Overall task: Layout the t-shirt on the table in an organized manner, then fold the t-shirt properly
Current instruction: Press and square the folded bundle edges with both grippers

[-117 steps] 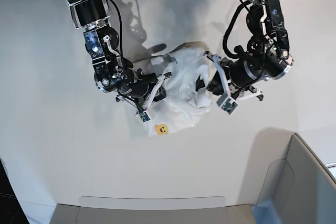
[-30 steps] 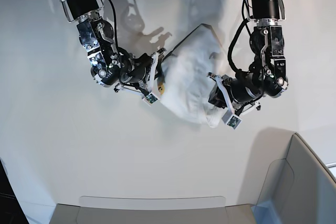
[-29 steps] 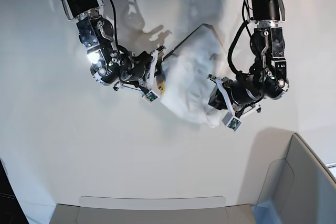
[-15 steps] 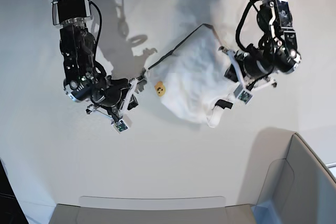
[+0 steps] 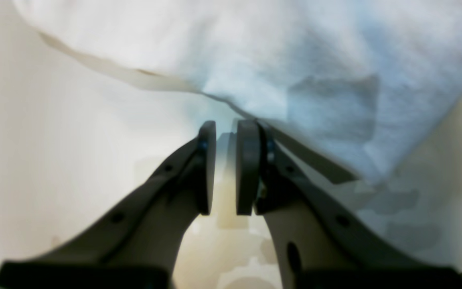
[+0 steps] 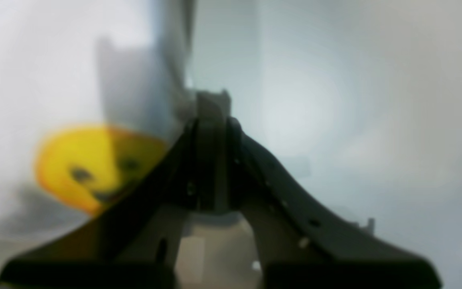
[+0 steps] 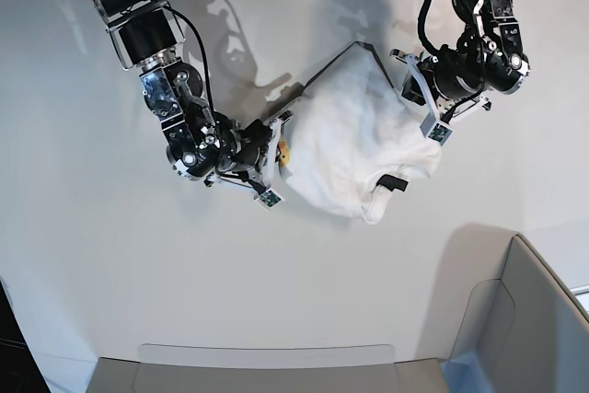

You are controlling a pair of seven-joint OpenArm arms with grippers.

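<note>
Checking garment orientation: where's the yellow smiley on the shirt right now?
In the base view the yellow smiley sits on the t-shirt's left edge, right beside the right end effector.

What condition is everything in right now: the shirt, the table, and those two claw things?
t-shirt: crumpled, not laid flat, not folded.
table: bare around the shirt.
left gripper: jaws slightly apart, at the shirt's edge, nothing visibly between them.
right gripper: jaws together, beside the shirt's yellow smiley.

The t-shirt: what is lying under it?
Under the t-shirt only the white table shows around its edges. Anything beneath the bunched cloth is covered and cannot be seen.
</note>
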